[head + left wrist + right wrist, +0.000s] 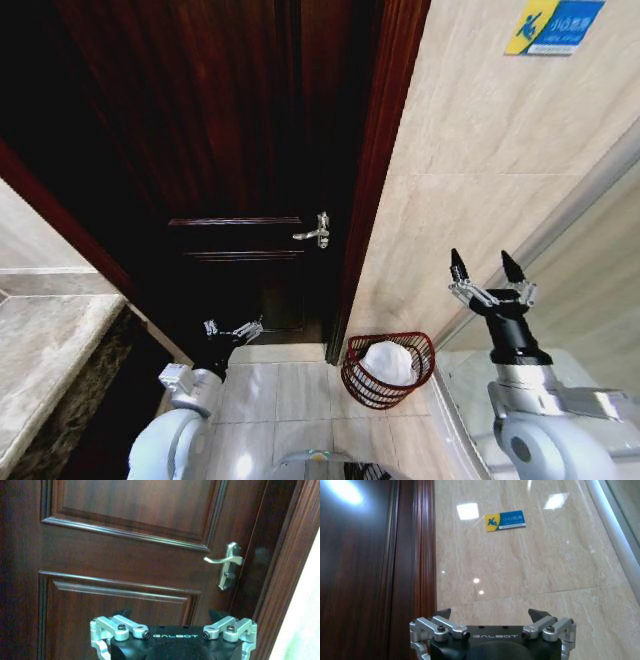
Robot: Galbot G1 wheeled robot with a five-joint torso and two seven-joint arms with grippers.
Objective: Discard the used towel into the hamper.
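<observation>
On the pale tiled floor, against the foot of the beige wall and just right of the dark door frame, stands the hamper. It is a small round basket of reddish-brown wire, with open weave and horizontal rings, narrowing toward its base. A white towel lies bundled inside it, its rounded top sitting about level with the rim.

High on the wall is a small blue sign with a blue figure on a yellow patch and white characters too small to read. Both wrist views show "GALBOT" printed on the gripper bodies.

The right gripper is raised to the right of the hamper, above it and well apart from it, its claw released and holding nothing. The left gripper hangs low on the left before the dark wooden door, also spread and empty, below and left of the silver lever handle.
</observation>
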